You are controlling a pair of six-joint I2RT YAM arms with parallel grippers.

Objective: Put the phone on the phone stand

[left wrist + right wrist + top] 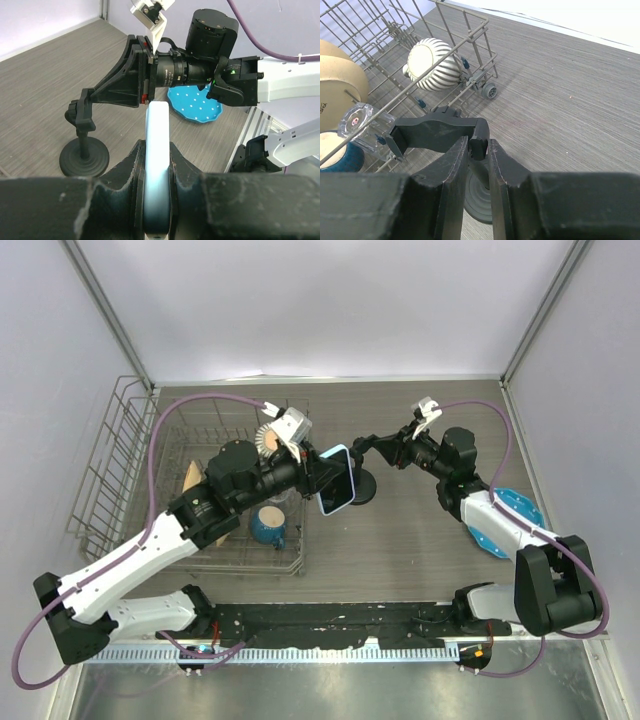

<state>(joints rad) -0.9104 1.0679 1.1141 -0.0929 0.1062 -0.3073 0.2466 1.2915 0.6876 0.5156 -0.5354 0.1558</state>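
Note:
The phone [337,480] has a black screen and a light blue case. My left gripper [318,474] is shut on it and holds it on edge above the table, just left of the phone stand [364,486]. In the left wrist view the phone's pale blue edge [157,130] stands between the fingers, and the stand [84,150] is to the left with its round base on the table. My right gripper [363,446] is part open around the stand's clamp head. In the right wrist view the fingers [457,160] are around a tab of the black clamp head [435,132] above the disc base [481,202].
A wire dish rack [120,450] on the left holds a blue mug [268,526], a ribbed white piece [432,65], a clear jar [362,125] and tan bowls [340,75]. A round blue plate [500,525] lies on the right, under the right arm.

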